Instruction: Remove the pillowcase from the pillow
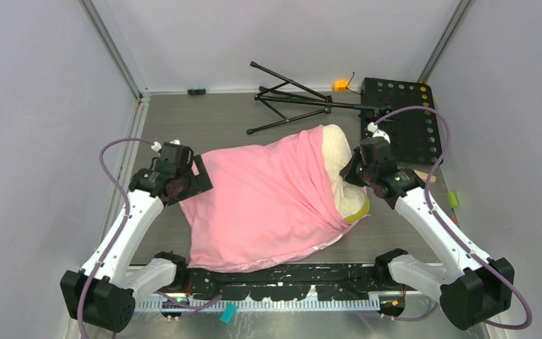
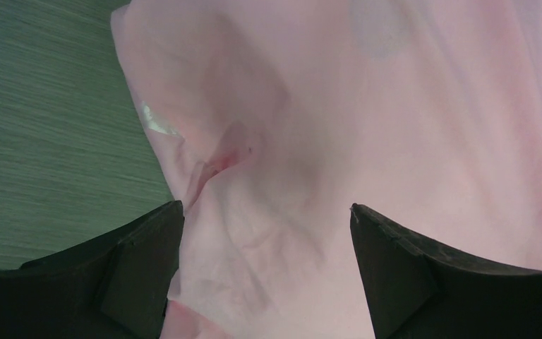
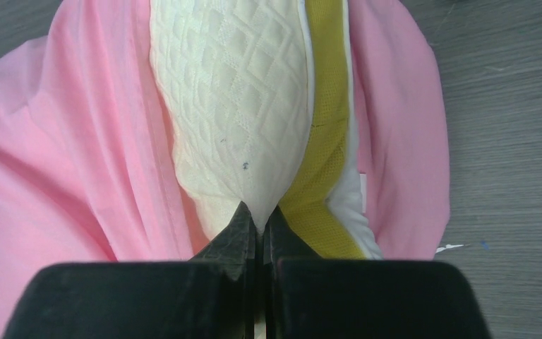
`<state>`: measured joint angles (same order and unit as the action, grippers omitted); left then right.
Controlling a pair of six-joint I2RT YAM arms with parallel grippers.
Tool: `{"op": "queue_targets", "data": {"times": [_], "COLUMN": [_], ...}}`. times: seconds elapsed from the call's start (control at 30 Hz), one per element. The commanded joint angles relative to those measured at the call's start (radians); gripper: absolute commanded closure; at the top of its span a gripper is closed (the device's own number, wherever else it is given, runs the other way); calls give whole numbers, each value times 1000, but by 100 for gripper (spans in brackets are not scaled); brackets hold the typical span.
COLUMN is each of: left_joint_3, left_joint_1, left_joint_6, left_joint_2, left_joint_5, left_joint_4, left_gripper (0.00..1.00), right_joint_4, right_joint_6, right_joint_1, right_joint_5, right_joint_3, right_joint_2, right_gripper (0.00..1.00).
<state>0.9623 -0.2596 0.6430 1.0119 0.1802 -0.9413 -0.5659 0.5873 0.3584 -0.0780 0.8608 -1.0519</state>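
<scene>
The pink pillowcase [image 1: 268, 205] lies across the middle of the table and covers most of the pillow [image 1: 339, 159]. The pillow's cream quilted end and yellow band stick out of the open end at the right. My right gripper [image 1: 356, 173] is shut on a pinch of the pillow's cream fabric [image 3: 240, 106], next to the yellow band [image 3: 321, 162]. My left gripper [image 1: 187, 185] is open at the pillowcase's closed left end, its jaws wide apart over the wrinkled pink fabric [image 2: 289, 162], with nothing held.
A folded black tripod [image 1: 293, 102] lies at the back of the table. A black perforated board [image 1: 402, 116] sits at the back right with a small orange object [image 1: 341, 85] beside it. A black rail [image 1: 282, 279] runs along the near edge.
</scene>
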Motion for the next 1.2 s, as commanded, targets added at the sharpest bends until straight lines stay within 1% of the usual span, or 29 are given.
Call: {"op": "queue_targets", "data": {"times": [0.0, 0.1, 0.2, 0.23, 0.27, 0.3, 0.33, 0.37, 0.4, 0.53, 0.63, 0.73, 0.8, 0.93, 1.03, 1.17], "left_joint_3": [-46, -78, -94, -98, -100, -97, -91, -88, -84, -47, 16, 70, 105, 168, 192, 203], "left_joint_1": [5, 4, 5, 5, 5, 5, 5, 5, 5, 25, 89, 172, 222, 234, 254, 346], "left_joint_6": [4, 13, 26, 25, 22, 21, 23, 31, 32, 38, 37, 39, 48, 46, 50, 97], "left_joint_2": [37, 65, 97, 107, 116, 122, 126, 119, 111, 83, 83, 78, 62, 1, -11, 19], "left_joint_5": [-167, -281, -348, -365, -379, -368, -334, -283, -224, 16, 126, 166, 189, 310, 330, 299], "left_joint_4": [132, 210, 265, 277, 291, 291, 280, 260, 243, 185, 133, 110, 99, 104, 117, 81], "left_gripper": [12, 14, 15, 23, 37, 58, 81, 96, 100, 100, 100, 100, 100, 100, 100, 100], "right_joint_4": [32, 32, 32, 32, 32, 32, 31, 25, 18, -22, -57, -79, -94, -136, -144, -156], "right_joint_6": [-29, -30, -30, -30, -32, -33, -32, -31, -30, -13, 2, 21, 46, 103, 108, 111], "right_joint_1": [-6, -6, -6, -6, -7, -7, -6, -6, -6, -20, -52, -71, -73, -74, -74, -74], "right_joint_5": [-98, -76, -60, -59, -61, -68, -82, -108, -136, -298, -411, -520, -625, -847, -913, -958], "right_joint_3": [53, 48, 46, 47, 47, 47, 49, 52, 57, 94, 136, 165, 171, 168, 168, 183], "right_joint_2": [32, 23, 12, 8, 7, 8, 9, 12, 17, 36, 62, 110, 150, 224, 259, 275], "right_gripper": [100, 100, 100, 100, 100, 100, 100, 100, 100, 100, 100, 100, 100, 100, 100, 100]}}
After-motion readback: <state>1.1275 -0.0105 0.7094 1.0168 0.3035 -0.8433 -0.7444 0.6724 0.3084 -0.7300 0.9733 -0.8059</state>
